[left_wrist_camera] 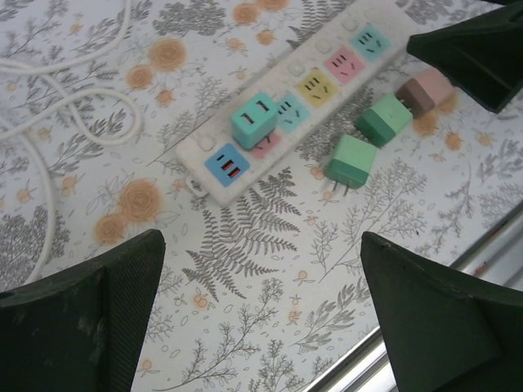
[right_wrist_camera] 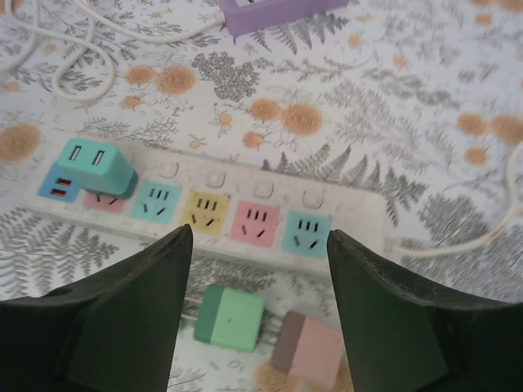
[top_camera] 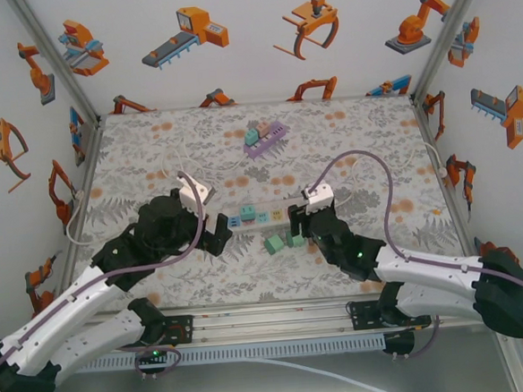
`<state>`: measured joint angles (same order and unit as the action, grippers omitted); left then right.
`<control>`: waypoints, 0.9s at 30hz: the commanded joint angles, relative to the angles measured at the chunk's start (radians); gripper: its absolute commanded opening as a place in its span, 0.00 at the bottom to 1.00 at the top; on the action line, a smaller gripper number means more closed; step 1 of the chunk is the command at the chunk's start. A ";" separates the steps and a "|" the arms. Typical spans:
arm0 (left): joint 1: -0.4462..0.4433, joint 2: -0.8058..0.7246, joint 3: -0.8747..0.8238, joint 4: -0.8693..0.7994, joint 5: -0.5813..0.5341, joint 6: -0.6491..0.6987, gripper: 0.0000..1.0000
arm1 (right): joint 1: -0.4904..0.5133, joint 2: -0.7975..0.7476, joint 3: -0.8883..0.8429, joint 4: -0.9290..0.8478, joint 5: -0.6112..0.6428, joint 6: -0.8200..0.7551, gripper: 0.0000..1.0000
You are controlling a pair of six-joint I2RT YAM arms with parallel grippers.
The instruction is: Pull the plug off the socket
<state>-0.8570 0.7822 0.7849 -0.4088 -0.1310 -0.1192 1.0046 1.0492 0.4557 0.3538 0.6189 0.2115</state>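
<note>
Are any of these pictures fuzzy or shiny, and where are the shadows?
Top view: the light is even, with just soft shadows beneath the arms. Left wrist view: the power strip looks crisp, and the metal rail glints. Right wrist view: a bit softer overall, and the pink plug down low looks fuzziest.

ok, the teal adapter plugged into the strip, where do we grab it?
Probably its two flat side walls, coming from straight above. The teal adapter is a boxy block standing proud of the power strip, neighbouring sockets are free, so the right fingers fit alongside and the pull goes straight up.
</note>
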 commanded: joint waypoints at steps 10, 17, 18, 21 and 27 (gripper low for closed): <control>0.072 0.049 -0.024 0.033 -0.312 -0.208 0.97 | -0.233 0.131 0.134 0.115 -0.614 -0.572 0.75; 0.205 0.115 -0.046 0.105 -0.225 -0.301 0.97 | -0.284 0.237 0.273 -0.073 -0.852 -0.785 0.78; 0.220 0.131 -0.048 0.118 -0.211 -0.312 0.97 | -0.292 0.254 0.297 -0.110 -0.900 -0.813 0.78; 0.260 0.185 -0.043 0.143 -0.173 -0.348 0.97 | -0.315 0.308 0.368 -0.200 -1.032 -0.862 0.79; 0.320 0.302 -0.044 0.204 -0.090 -0.410 0.97 | -0.320 0.458 0.553 -0.423 -1.207 -0.967 0.78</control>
<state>-0.5549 1.0500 0.7494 -0.2634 -0.2802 -0.4679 0.6853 1.4628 0.9333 0.0666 -0.4435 -0.6746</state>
